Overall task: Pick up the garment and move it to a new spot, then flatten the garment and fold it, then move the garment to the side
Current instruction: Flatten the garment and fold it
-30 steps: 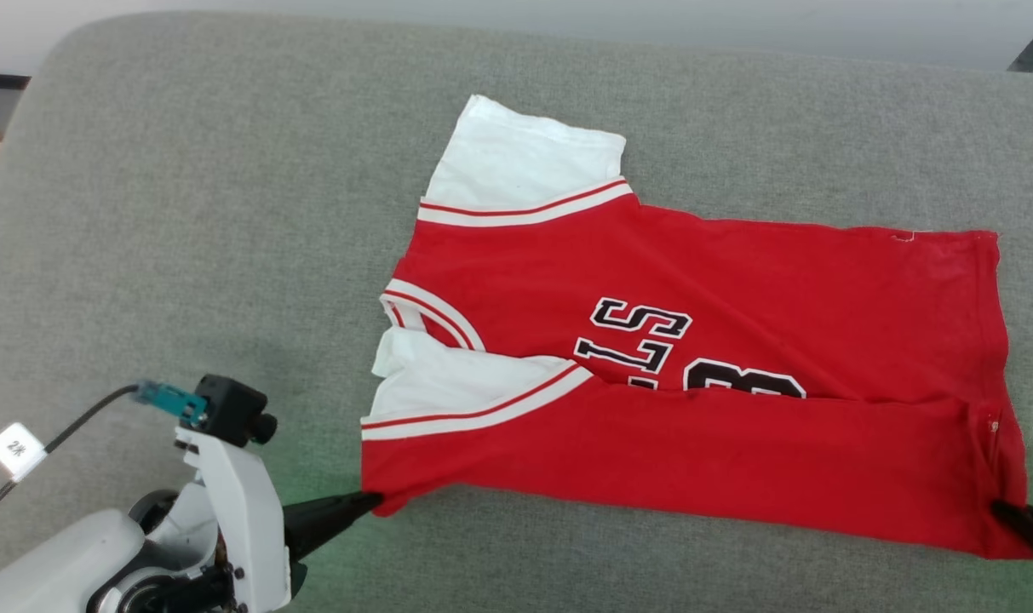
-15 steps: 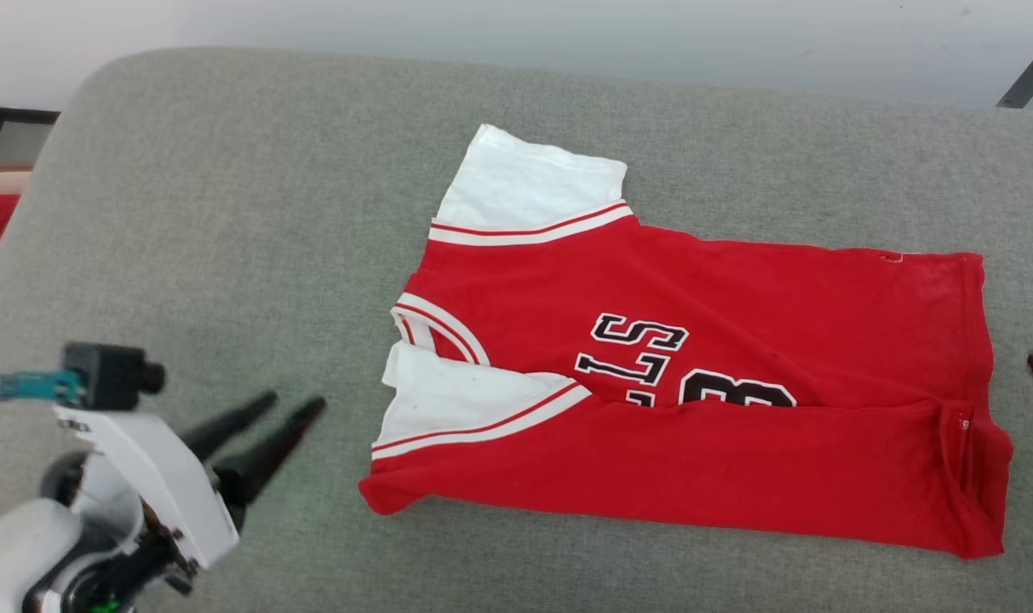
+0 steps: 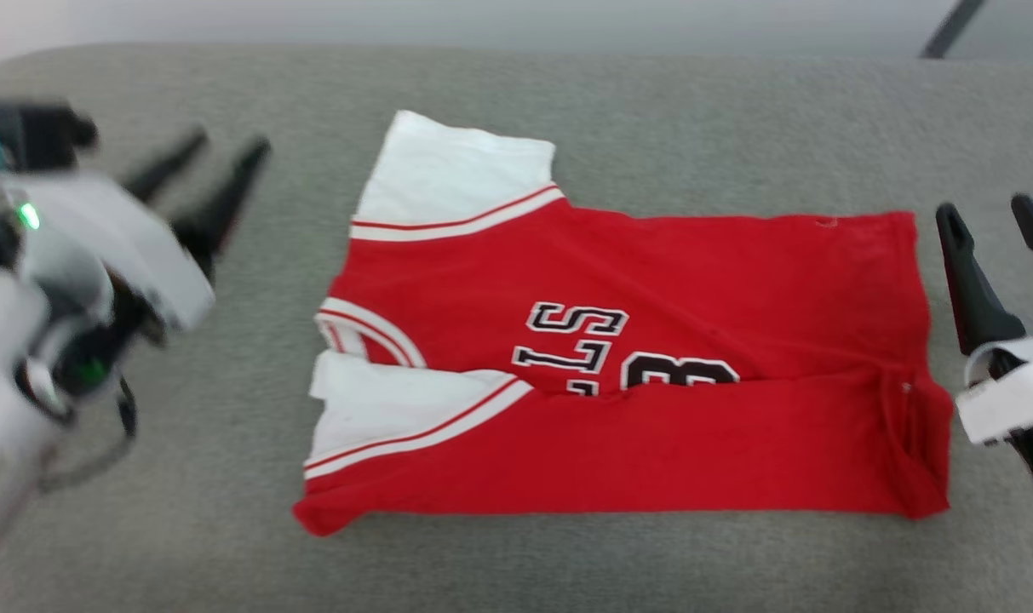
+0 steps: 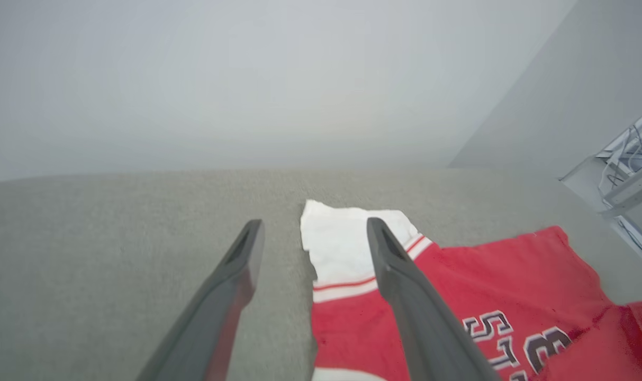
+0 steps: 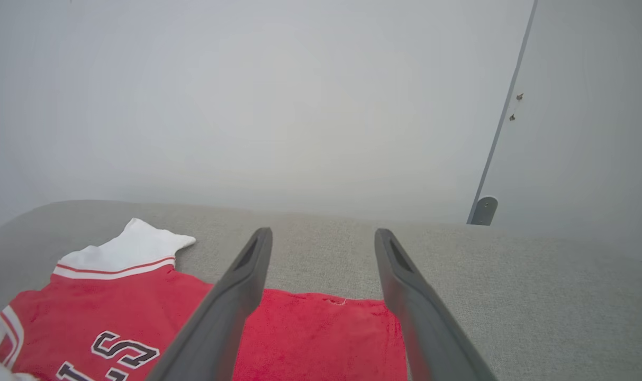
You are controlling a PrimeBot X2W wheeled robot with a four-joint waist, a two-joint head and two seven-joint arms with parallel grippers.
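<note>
the left gripper point(image 3: 231, 140) hangs over the left of the cushion point(image 3: 184, 511), blurred, its two fingers spread with nothing between them, well apart from the garment point(image 3: 652, 264). a second ago it was pinching the garment's near left corner; it has let go and swung toward the far side, about level with the far sleeve point(image 3: 456, 174). in its wrist view the spread fingers frame that white sleeve from above without touching it.

the garment lies flat mid-cushion, collar point(image 3: 371, 328) to the left and hem point(image 3: 912, 289) to the right. its near long side is folded over the chest, hiding the lower part of the lettering point(image 3: 576, 319) and the number point(image 3: 678, 375). the near sleeve point(image 3: 380, 409) lies on top; the far sleeve sticks out unfolded.

the right gripper point(image 3: 984, 206) is just beside the hem, fingers also spread and empty. it too has released its near corner and moved up toward the far one.

so the first lengthwise fold looks done and holding. both grippers seem headed for the far edge, likely to bring that side and its sleeve over. the move aside is not yet begun.
</note>
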